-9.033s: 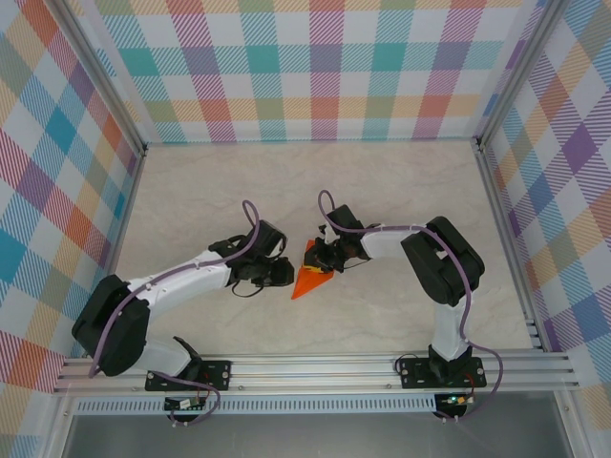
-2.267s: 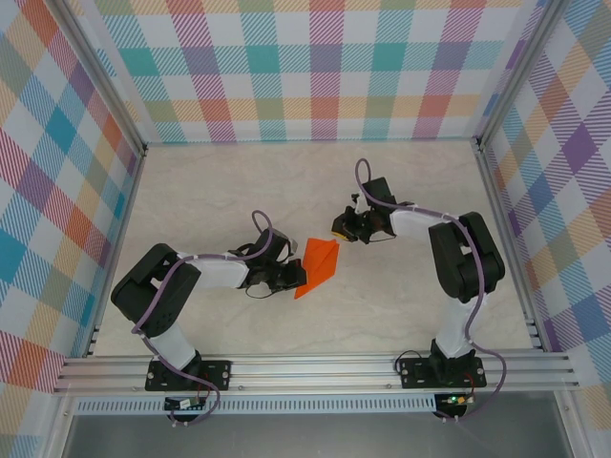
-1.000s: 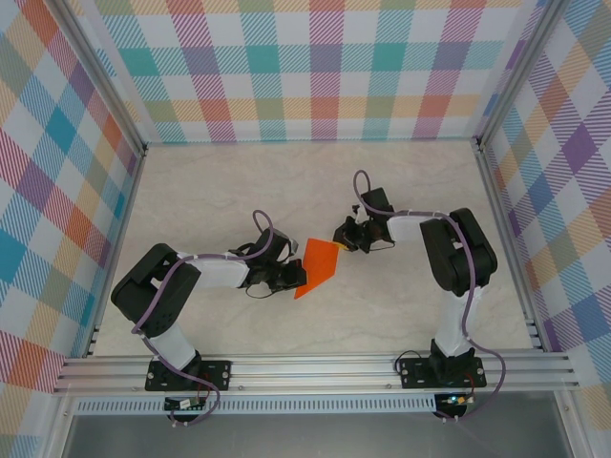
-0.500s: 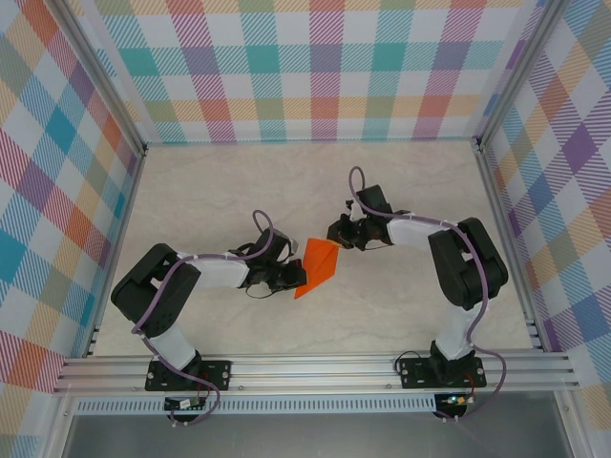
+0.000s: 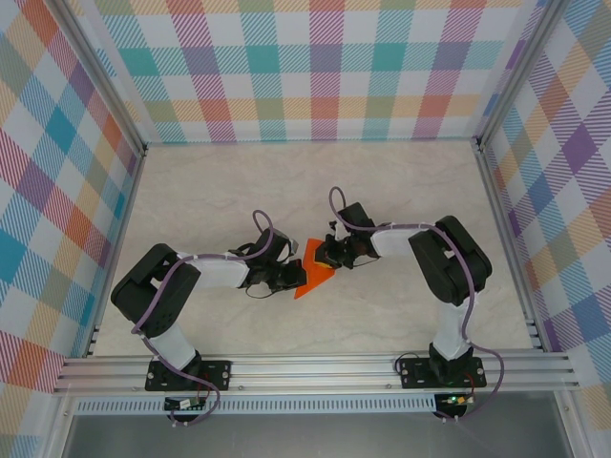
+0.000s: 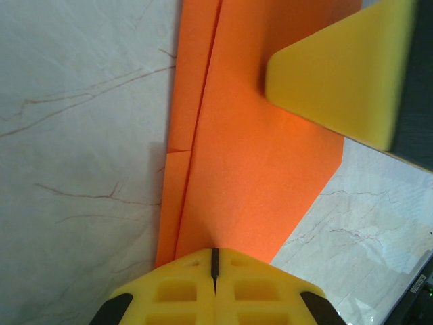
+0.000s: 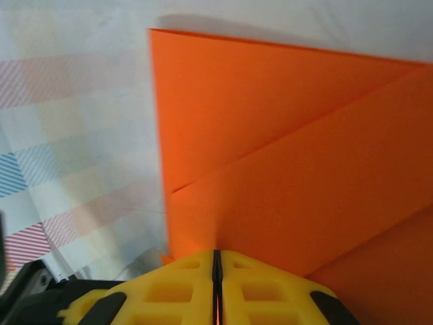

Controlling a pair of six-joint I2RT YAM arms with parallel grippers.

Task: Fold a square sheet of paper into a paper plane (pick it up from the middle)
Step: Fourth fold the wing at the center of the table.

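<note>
Bright orange creased paper plane point(image 5: 313, 271), part-folded, at the middle of the pale marbled counter point(image 5: 239, 191).
Diagonal and long creases made; final wing folds judged outstanding. One edge pinched between closed left fingers point(image 6: 183, 288); right fingers point(image 7: 260, 288) pressed together, bearing on top.

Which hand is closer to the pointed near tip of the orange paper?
Left. The left hand rests on the orange paper right by its near tip; the right hand sits toward its far, wider end.
</note>
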